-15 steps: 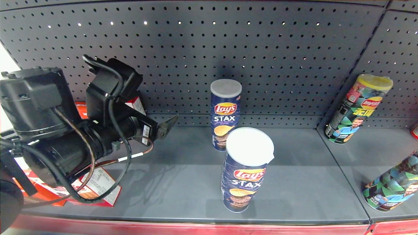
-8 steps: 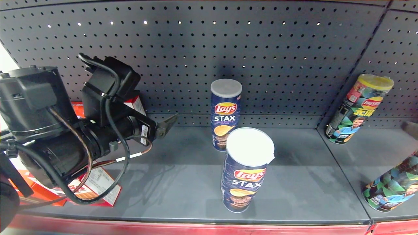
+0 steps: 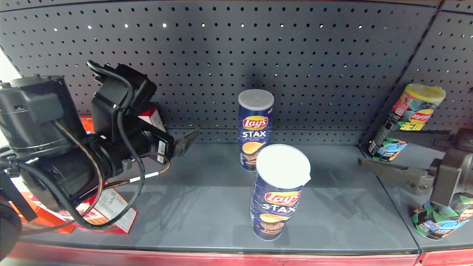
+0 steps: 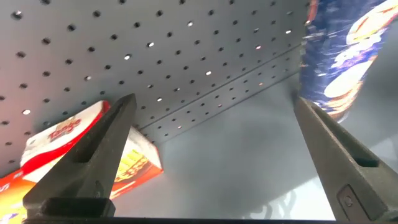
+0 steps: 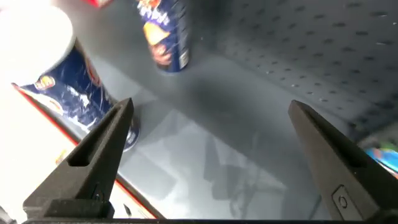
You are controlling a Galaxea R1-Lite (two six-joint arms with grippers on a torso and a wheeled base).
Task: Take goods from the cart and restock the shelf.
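Note:
Two blue chip cans stand upright on the grey shelf [image 3: 199,207]. The rear can [image 3: 255,129] is near the pegboard and the front can [image 3: 279,192] is near the shelf's edge. My left gripper [image 3: 184,142] hangs over the shelf's left part, pointing toward the rear can and apart from it. It is open and empty [image 4: 212,102], with the rear can [image 4: 339,56] beyond one finger. My right gripper [image 3: 374,147] comes in from the right, level with the cans and apart from them. It is open with nothing in it [image 5: 211,106], and both the front can [image 5: 56,74] and the rear can [image 5: 163,31] lie ahead of it.
Red and white boxes [image 3: 107,214] lie at the shelf's left, with one more [image 3: 153,118] behind my left arm. Two colourful cans [image 3: 406,122] [image 3: 439,218] stand on the neighbouring bay at the right. A pegboard wall [image 3: 236,55] closes the back, and a red strip [image 3: 221,258] runs along the front edge.
My right gripper has come into the head view from the right edge and moved left, now in front of the colourful cans. The left arm stayed almost in place.

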